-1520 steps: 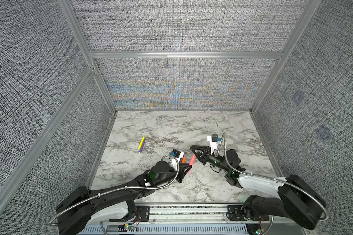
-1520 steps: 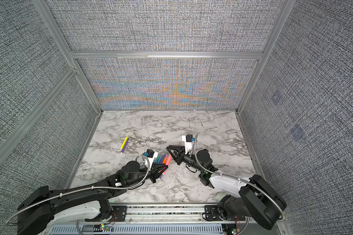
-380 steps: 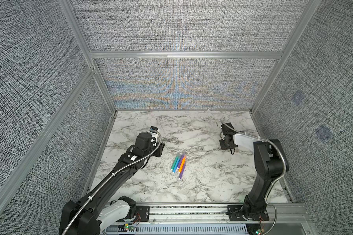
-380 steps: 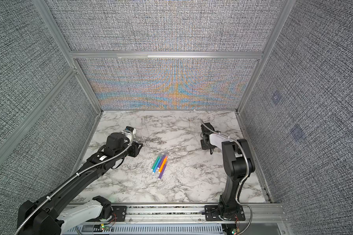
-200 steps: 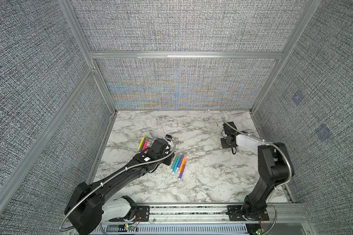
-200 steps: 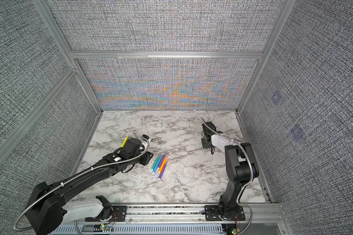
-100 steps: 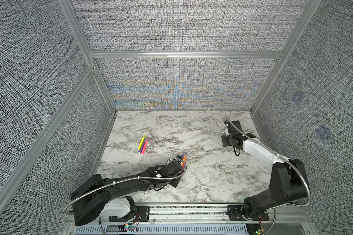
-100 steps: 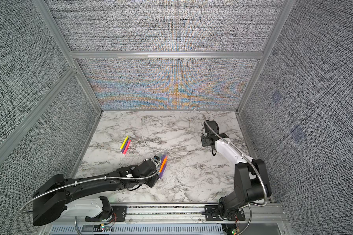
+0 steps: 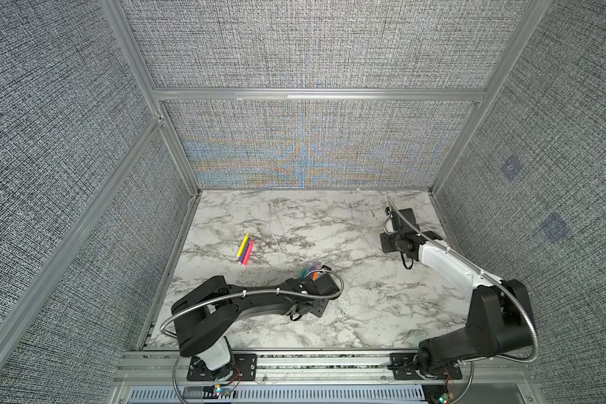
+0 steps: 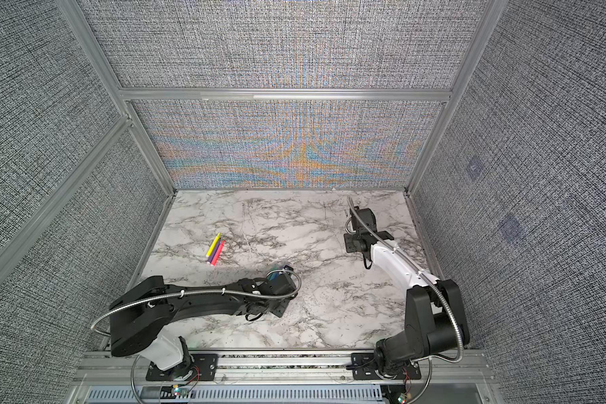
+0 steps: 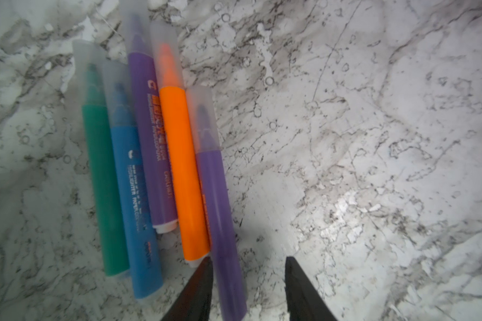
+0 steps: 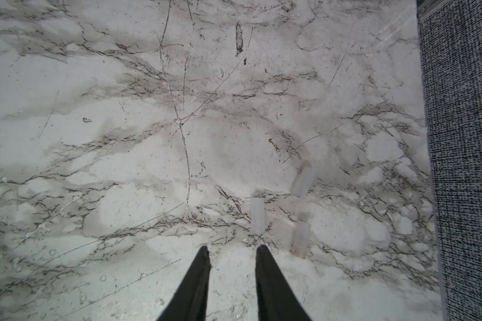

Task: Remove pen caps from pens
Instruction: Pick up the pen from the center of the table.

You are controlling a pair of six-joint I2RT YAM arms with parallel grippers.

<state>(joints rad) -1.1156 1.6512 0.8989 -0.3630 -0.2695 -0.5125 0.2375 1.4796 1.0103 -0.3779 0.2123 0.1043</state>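
Nearest the base, the left gripper (image 11: pixel 248 266) is being held low over a row of five capped pens (image 11: pixel 162 155). Its jaws are standing apart, straddling the butt end of the outer purple pen (image 11: pixel 220 216), and nothing is being clamped. The pen caps (image 11: pixel 203 119) are being seen as frosted clear sleeves over the tips.

The pens are being judged light, stiff and smooth, and liable to roll or slip on the marble table (image 11: pixel 373 139). A hold at mid-barrel is being recommended. The cap should be gripped squarely near its open end, as thin plastic may squirt out of a hard pinch.

Farther out, three pens (image 9: pixel 245 249), apparently uncapped, are lying side by side in a top view. Farthest, the right gripper (image 12: pixel 231 250) is being held over bare marble, jaws slightly apart and empty, with three loose caps (image 12: pixel 257 214) lying just beyond it.
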